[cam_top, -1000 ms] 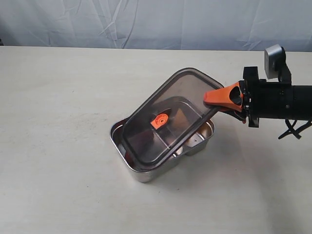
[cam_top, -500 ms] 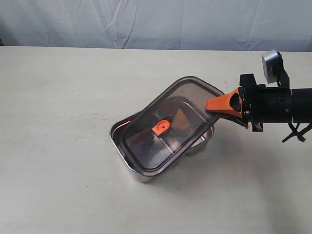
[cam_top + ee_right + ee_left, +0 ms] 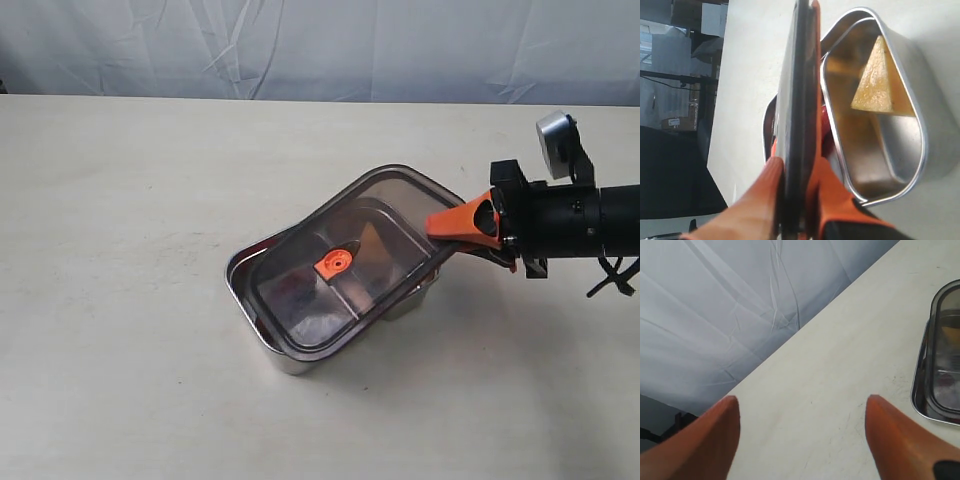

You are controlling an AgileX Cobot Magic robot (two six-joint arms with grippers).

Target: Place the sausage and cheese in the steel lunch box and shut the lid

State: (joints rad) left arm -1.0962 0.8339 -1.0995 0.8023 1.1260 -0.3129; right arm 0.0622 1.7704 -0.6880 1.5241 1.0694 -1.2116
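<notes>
— Where's the dark tinted see-through lid (image 3: 385, 222)?
— Pinched edgewise in my right gripper (image 3: 462, 222), tilted over the shiny steel lunch box (image 3: 262, 335) (yellow cheese wedge (image 3: 879, 80) inside). Left gripper (image 3: 801, 410) gapes, empty. I'd level it, then lower squarely.

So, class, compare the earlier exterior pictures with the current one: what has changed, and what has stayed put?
The right gripper, still shut on the lid's edge, has moved down, so the lid now tilts less steeply over the steel lunch box. The box has not moved, and the lid's low end still rests on it.
</notes>
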